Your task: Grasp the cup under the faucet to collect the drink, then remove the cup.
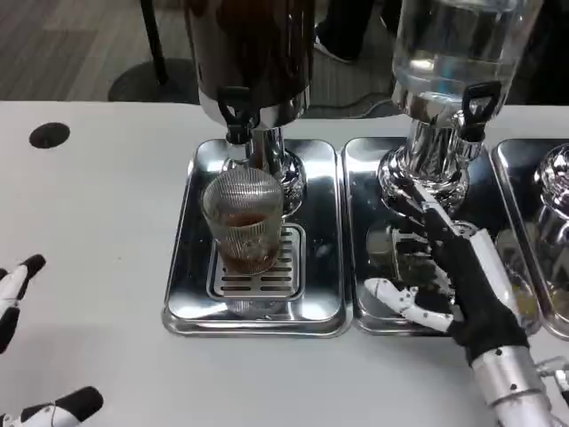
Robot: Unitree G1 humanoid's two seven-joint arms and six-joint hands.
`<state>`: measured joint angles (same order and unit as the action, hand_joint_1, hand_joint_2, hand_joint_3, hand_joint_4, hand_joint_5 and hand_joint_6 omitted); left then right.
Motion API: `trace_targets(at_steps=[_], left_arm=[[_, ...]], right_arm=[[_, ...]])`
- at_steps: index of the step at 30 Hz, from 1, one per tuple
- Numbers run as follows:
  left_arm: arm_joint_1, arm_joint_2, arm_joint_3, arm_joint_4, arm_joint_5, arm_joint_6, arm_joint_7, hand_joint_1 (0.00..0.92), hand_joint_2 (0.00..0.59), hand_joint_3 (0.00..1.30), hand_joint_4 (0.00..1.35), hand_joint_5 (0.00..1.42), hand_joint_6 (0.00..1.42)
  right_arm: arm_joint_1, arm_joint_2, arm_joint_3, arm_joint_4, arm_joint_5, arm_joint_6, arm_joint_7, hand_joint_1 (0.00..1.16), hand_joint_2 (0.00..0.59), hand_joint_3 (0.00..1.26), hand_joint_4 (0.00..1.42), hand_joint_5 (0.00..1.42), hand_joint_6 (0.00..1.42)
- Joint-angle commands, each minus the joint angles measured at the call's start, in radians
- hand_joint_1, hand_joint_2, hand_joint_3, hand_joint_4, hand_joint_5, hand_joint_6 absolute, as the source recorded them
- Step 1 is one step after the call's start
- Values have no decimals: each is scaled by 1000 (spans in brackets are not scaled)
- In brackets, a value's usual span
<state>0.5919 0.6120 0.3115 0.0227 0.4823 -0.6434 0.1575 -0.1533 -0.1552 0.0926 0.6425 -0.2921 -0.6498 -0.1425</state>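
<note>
Cup [243, 222] on drip tray [258, 302] under faucet [236, 111], right hand [453, 276] beside, fingers spread

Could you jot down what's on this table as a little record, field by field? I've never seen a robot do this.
cup: ribbed clear glass, upright on the drip grate under the dark dispenser's faucet, holding a little brown drink
tray: shiny metal, under the cup
second dispenser: clear tank, right of the first
right hand: over the neighbouring tray, fingers spread, holding nothing
left hand: at the table's left edge, holding nothing
</note>
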Motion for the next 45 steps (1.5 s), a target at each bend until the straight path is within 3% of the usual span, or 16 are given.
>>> trace_targets(at_steps=[1,12,23,35,45], left_arm=[[20,-9,23,-3,2,-8,6,0,2,0,0,0,0],[41,-21,47,1,-7,-26,5,0,3,0,0,0,0],[44,-30,56,-3,-8,-34,2,0,2,0,0,0,0],[66,-39,80,4,-18,-54,1,0,1,0,0,0,0],[86,-42,99,4,-28,-65,-2,0,1,0,0,0,0]], right_arm=[[-72,36,28,62,-2,-3,2,875,185,91,174,235,368],[-176,105,71,180,-19,5,-25,882,183,91,174,238,384],[-209,155,96,248,-11,-3,-2,896,183,102,184,260,397],[-266,192,108,322,1,8,20,904,177,99,181,249,383],[-309,198,103,369,3,4,12,905,177,103,174,245,362]])
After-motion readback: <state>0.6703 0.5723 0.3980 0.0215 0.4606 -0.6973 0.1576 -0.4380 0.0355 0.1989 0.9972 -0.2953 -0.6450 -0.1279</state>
